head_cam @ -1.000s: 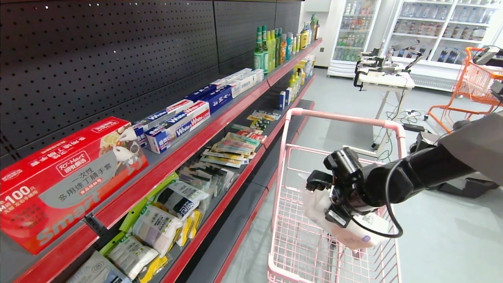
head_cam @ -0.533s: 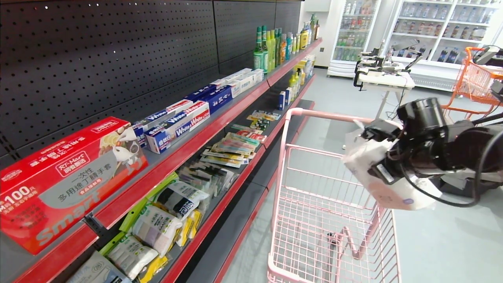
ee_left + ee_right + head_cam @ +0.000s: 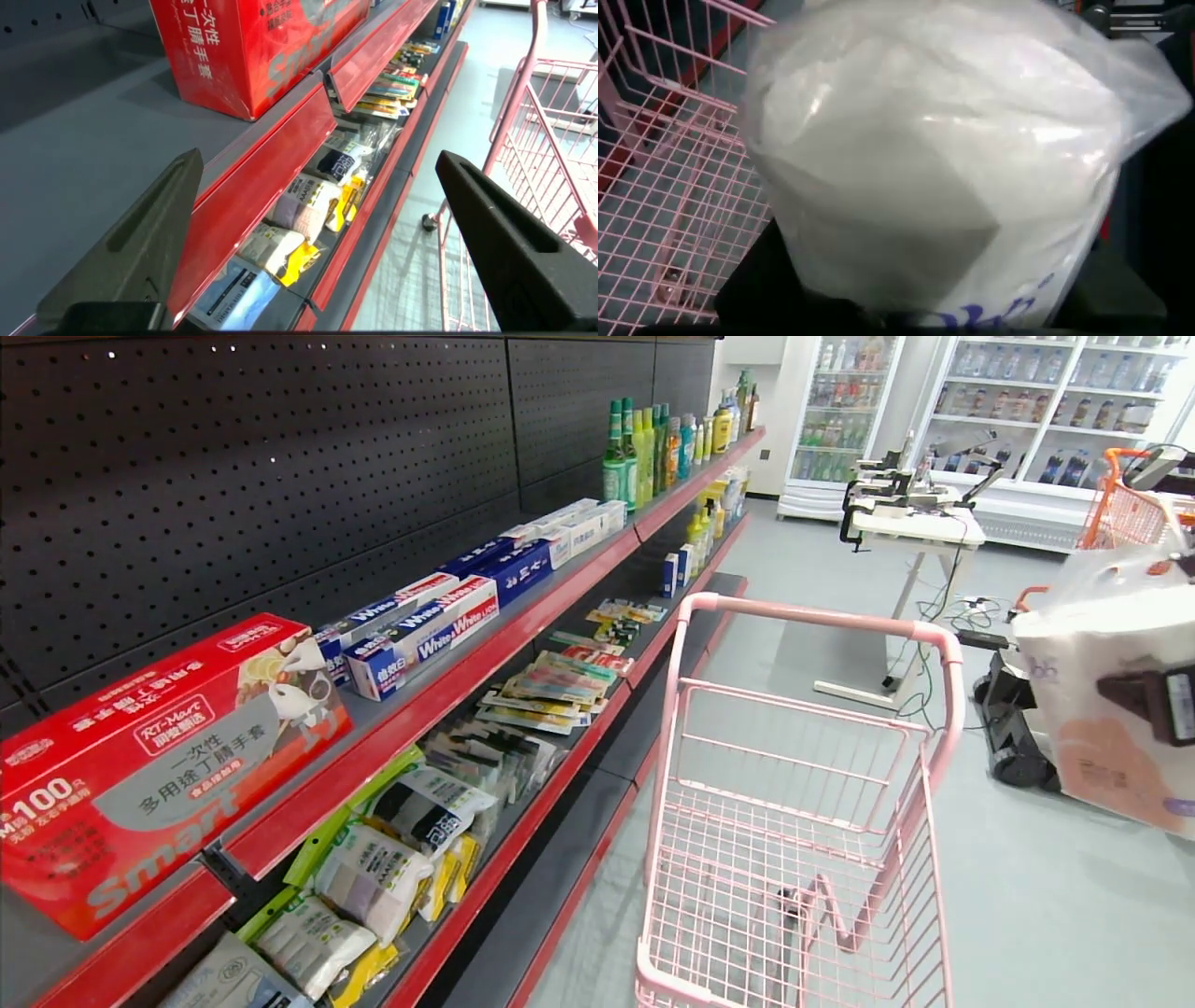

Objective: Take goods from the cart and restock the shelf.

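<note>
The white film-wrapped pack (image 3: 1092,653) has gone from low inside the pink cart (image 3: 920,635) a second ago, up past the basket rim half a second ago, to high at the robot's right side now. It is well clear of the wire and close to the head camera. The right gripper (image 3: 1153,709) has carried it there. One dark finger lies across the pack's near face, and the fingers are clamped on the pack. The cart basket now shows only bare mesh, so the lift-out looks done. What remains is the carry across to the shelf (image 3: 439,695).

The pack hangs more or less upright, with its loose film bunched at the top and a broad printed face turned toward the cart and shelf. Its far side runs off the picture, so I cannot fix the long axis for certain; it reads as top to bottom. It would likely need turning to sit flat on a tier.

The left gripper (image 3: 318,252) hovers over the top tier beside the red box (image 3: 252,47), its fingers spread wide and holding nothing.
</note>
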